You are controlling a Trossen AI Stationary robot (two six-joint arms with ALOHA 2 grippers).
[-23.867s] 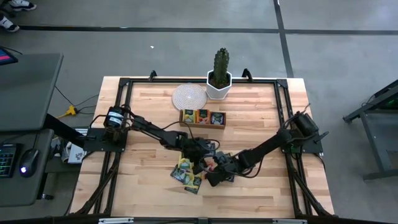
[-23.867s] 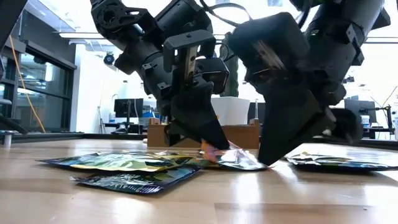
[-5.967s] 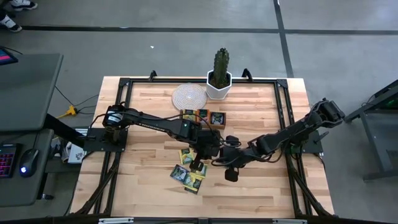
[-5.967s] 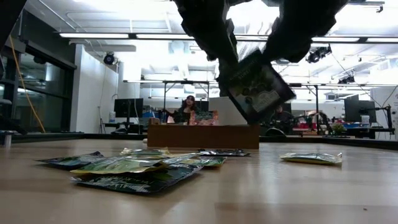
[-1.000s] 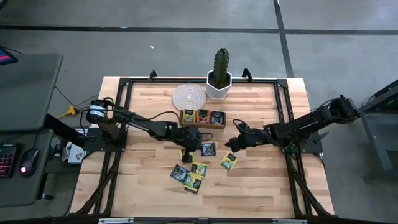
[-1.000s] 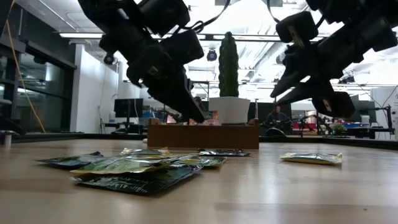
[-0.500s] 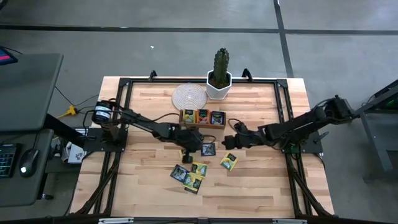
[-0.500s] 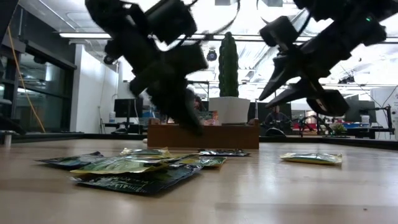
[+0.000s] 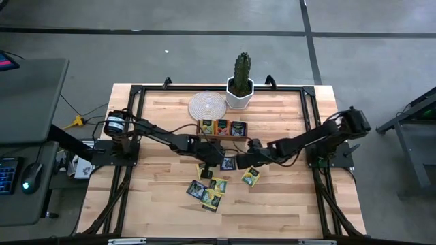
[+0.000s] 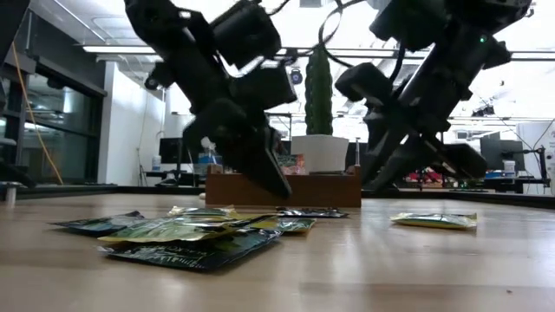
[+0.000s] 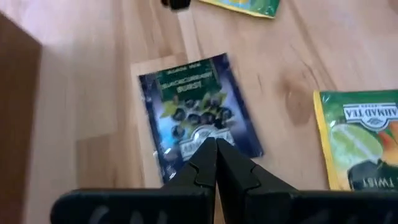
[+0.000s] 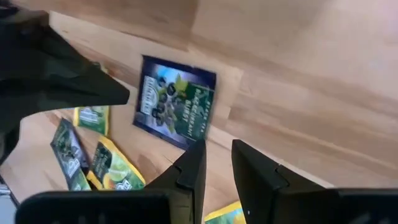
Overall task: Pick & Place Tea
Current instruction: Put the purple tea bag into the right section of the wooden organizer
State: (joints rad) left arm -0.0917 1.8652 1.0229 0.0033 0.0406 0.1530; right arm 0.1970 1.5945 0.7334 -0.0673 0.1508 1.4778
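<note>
Your left pincer (image 11: 216, 149) is pressed together, empty, over the dark tea packet (image 11: 198, 120) lying flat on the counter (image 11: 323, 56); your right pincer (image 12: 216, 157), slightly apart and empty, approaches it, likely to grip its edge.

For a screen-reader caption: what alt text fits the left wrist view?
The left gripper, fingers shut, hovers over a dark blue blackcurrant tea packet lying flat on the wooden table. A green-and-yellow packet lies beside it, and another packet's edge shows farther off.
</note>
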